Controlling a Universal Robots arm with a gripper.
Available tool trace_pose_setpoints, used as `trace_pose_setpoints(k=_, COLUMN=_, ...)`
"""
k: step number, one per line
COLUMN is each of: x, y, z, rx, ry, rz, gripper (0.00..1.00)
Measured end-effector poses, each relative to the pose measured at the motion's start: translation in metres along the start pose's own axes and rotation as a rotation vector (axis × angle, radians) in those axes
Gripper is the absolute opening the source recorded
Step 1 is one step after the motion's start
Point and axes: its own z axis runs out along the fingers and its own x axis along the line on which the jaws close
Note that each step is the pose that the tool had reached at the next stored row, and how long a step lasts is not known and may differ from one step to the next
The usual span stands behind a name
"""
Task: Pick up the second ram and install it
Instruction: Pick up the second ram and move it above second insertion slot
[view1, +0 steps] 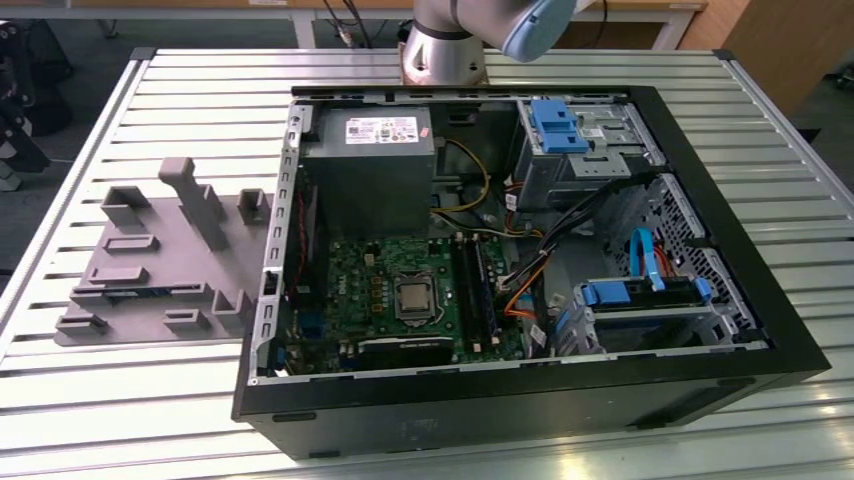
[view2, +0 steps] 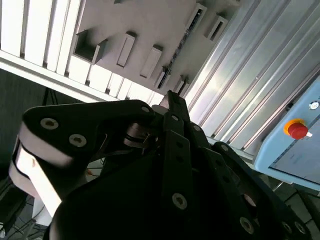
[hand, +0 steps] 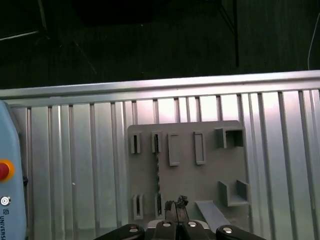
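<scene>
One stick, exterior view: the second ram (view1: 158, 291) sits low in the grey fixture (view1: 174, 250) on the bench (view1: 80, 400).
Hand, first wrist view: my hand (hand: 175, 203) hangs above the ram's end, gripping nothing visible; it is fully shut.
Approach, second wrist view: I should centre over the thin edge and descend straight.
Room: fixture posts near; open slats beyond.
</scene>
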Motion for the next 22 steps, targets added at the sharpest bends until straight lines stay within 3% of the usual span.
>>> trace_pose_setpoints(k=9, x=0.0006, y=-0.0001, z=0.0013, rx=-0.0002, ry=0.0011, rz=-0.012, gripper=0.11)
trace_pose_setpoints(k=12, x=0.0007, y=-0.0002, z=0.0037, rx=0.0, ry=0.0015, rz=-0.009, gripper=0.29)
trace_pose_setpoints(k=14, x=0.0007, y=-0.0003, z=0.0073, rx=0.0005, ry=0.0012, rz=0.0, gripper=0.35)
trace_pose_setpoints(k=16, x=0.0008, y=-0.0004, z=0.011, rx=0.001, ry=0.0008, rz=0.01, gripper=0.35)
trace_pose_setpoints(k=17, x=0.0009, y=-0.0005, z=0.0127, rx=0.0011, ry=0.0007, rz=0.013, gripper=0.42)
trace_pose_setpoints(k=22, x=0.001, y=-0.0007, z=0.0163, rx=0.0009, ry=0.0008, rz=0.015, gripper=0.42)
